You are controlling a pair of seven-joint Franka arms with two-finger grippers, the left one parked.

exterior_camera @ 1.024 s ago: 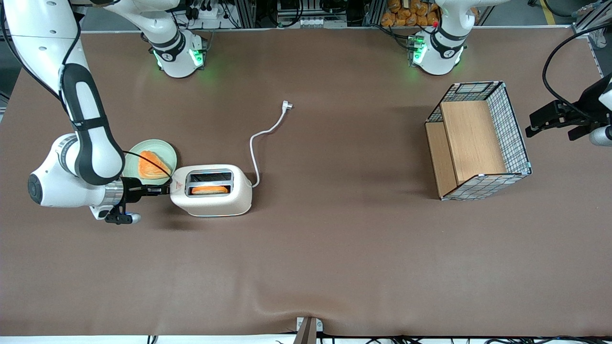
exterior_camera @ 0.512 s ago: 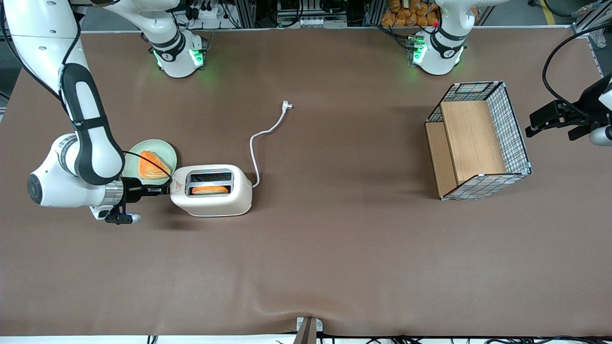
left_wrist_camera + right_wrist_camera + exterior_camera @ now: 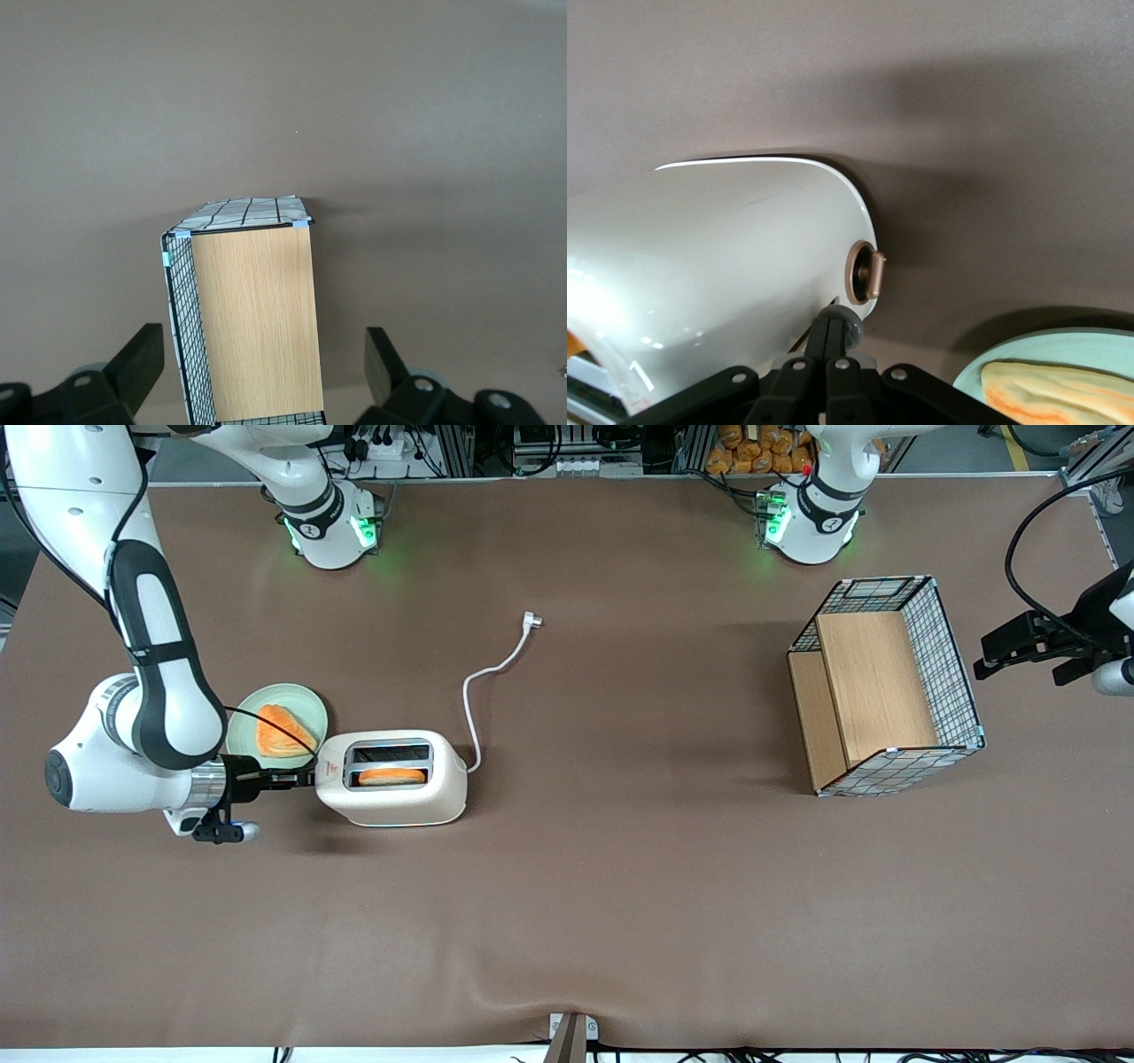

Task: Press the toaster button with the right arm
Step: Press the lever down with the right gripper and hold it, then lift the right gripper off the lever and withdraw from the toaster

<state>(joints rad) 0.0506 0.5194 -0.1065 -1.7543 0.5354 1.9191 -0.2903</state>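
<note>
Button [image 3: 843, 324] sticks out of the toaster's [image 3: 394, 777] end, the end toward the working arm. Pincer [image 3: 306, 777] touches it, fingers pressed together. Bread sits in one slot. Plate [image 3: 245, 726] with bread sits just beside the toaster on the table [image 3: 620, 886].

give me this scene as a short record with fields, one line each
task stage: tool at the toaster's narrow end, by the toaster button
tool fingers: shut, tips together against that end
toaster: upright on the table, one orange slice in the slot nearer the front camera
cord: plug lying loose on the table, unplugged
plate: pale green, beside the toaster, holds another orange slice
basket: wire and wood, toward the parked arm's end
</note>
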